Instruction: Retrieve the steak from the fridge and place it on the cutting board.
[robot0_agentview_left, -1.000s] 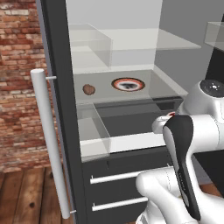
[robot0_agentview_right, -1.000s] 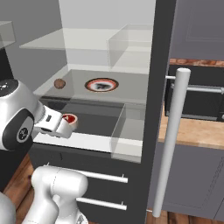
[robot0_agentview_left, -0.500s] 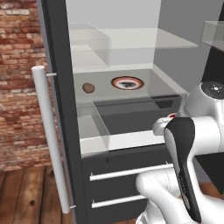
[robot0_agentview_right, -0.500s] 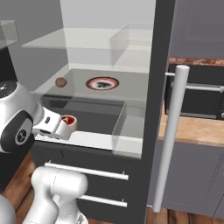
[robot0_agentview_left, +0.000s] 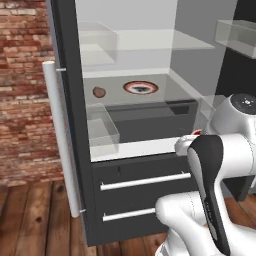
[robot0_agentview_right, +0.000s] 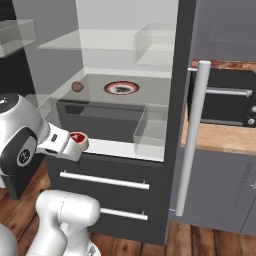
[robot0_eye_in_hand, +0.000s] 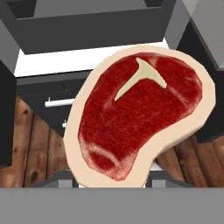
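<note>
My gripper (robot0_agentview_right: 79, 142) is shut on the steak (robot0_eye_in_hand: 135, 113), a red slab with a pale fat rim and a white bone mark. In the hand view the meat hangs above the fridge's lower front and the wooden floor. The steak (robot0_agentview_right: 77, 138) sits just outside the open fridge (robot0_agentview_right: 172, 125), level with the front edge of its white shelf. A sliver of its red (robot0_agentview_left: 197, 133) shows behind my forearm, in front of the fridge (robot0_agentview_left: 70, 100). The cutting board is out of view.
On the glass shelf lie a red-rimmed plate (robot0_agentview_left: 140, 87) and a brown lump (robot0_agentview_left: 99, 92). The fridge door's long bar handle (robot0_agentview_right: 191, 135) stands to the right. Behind it a black oven (robot0_agentview_right: 227, 102) sits on a wooden counter (robot0_agentview_right: 220, 142). Two drawers (robot0_agentview_left: 145, 180) lie below.
The whole picture has shifted slightly, so the base has moved a little. The gripper stays shut on the steak at the fridge's front.
</note>
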